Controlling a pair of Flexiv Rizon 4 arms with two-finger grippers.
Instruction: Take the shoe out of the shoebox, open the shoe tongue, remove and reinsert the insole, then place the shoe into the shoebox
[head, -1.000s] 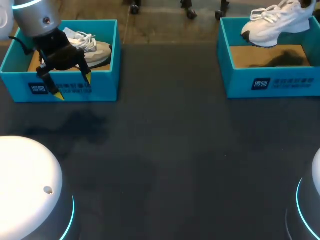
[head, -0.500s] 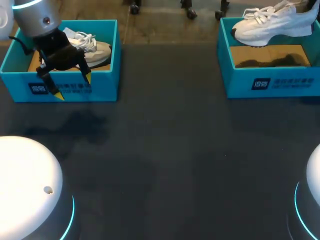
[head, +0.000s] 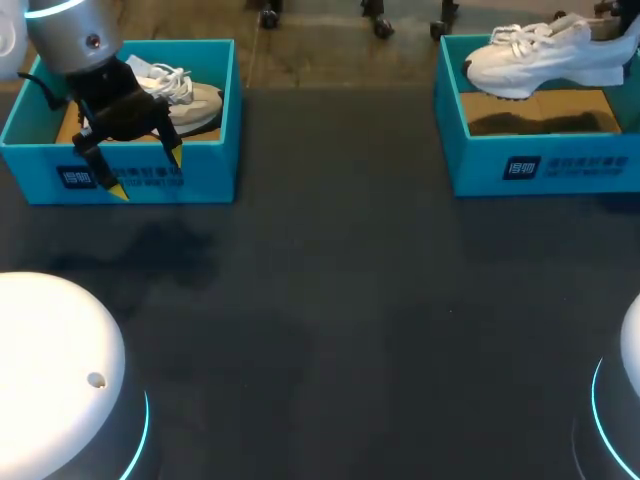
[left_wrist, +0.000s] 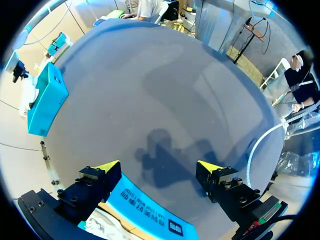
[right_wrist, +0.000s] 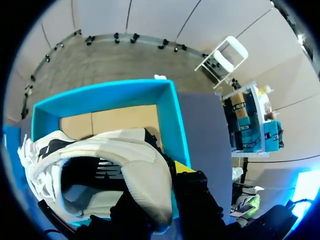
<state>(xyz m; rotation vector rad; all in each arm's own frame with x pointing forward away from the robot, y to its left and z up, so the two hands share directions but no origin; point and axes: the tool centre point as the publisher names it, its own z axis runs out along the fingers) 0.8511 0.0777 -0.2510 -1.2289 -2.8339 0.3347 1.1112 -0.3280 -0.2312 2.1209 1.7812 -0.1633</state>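
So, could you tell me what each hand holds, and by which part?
Right hand grips the white shoe by its heel; left hand holds nothing.

A white sneaker (head: 545, 58) with white laces hangs just above the open teal right shoebox (head: 540, 165), roughly level and sole down, with its toe over the box's left wall and its heel over the right. Inside that box, the brown cardboard floor lies bare in the shoe's shadow. Well to the left of it, a pale second sneaker (head: 190, 100) lies inside a matching teal left shoebox (head: 200, 175).
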